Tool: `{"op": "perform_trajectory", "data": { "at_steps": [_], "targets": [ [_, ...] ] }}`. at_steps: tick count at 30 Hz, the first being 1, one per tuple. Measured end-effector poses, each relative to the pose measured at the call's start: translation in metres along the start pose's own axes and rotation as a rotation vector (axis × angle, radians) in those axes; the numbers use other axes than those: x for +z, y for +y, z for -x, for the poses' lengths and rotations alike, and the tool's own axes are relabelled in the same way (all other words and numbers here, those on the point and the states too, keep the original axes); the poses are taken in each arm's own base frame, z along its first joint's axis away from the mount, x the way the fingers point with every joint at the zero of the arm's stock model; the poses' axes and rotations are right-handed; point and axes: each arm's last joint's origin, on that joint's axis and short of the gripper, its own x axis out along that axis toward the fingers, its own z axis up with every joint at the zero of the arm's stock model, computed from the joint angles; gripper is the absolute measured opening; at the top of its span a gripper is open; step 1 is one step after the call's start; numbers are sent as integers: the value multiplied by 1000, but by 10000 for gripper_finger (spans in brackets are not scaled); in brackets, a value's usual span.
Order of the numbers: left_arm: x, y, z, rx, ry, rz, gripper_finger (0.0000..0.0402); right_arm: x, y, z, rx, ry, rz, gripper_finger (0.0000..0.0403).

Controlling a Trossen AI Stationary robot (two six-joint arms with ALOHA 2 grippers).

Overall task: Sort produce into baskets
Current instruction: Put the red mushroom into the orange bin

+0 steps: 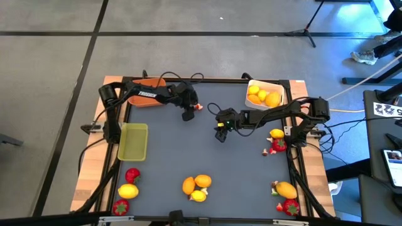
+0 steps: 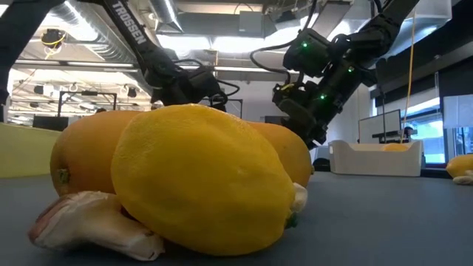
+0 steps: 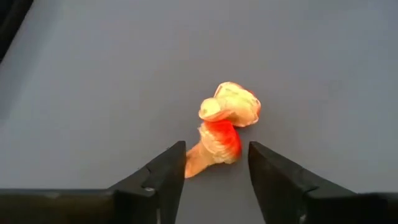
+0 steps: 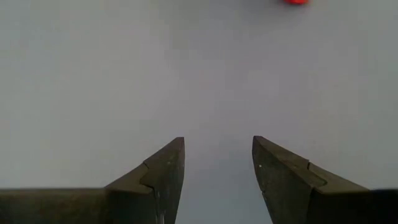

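My left gripper (image 1: 188, 115) is open at the table's far middle, over a small pale-and-red bit (image 3: 222, 129) that lies on the grey mat just beyond its fingertips; the bit also shows in the high view (image 1: 198, 107). My right gripper (image 1: 220, 134) is open and empty above the mat's middle. The orange basket (image 1: 149, 100) stands behind the left arm, the white basket (image 1: 264, 94) with yellow and orange citrus at the far right, the yellow-green basket (image 1: 133, 140) at the left. Citrus (image 1: 197, 185) and strawberries (image 1: 132, 175) lie along the near side.
More fruit lies at the right edge (image 1: 277, 139) and the near right corner (image 1: 286, 191). In the low view a large lemon (image 2: 203, 181) and oranges fill the foreground. Bare grey mat (image 1: 207, 157) lies between the two grippers and the near fruit.
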Motion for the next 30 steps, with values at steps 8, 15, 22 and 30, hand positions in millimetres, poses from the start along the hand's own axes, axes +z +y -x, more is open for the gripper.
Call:
{"op": "perform_trajectory", "data": {
  "at_steps": [8,15,22,30],
  "targets": [
    [1,0,-3,-4,-27,-35,79,1,1,0,23,-10,-2,188],
    [-4,-1,-13,-26,-16,-15,27,3,3,0,33,-27,0,188],
    [3,-2,10,-2,-18,31,15,1,3,0,28,-12,5,188],
    [21,2,78,161,-46,55,27,1,3,0,29,-15,3,188]
  ]
}}
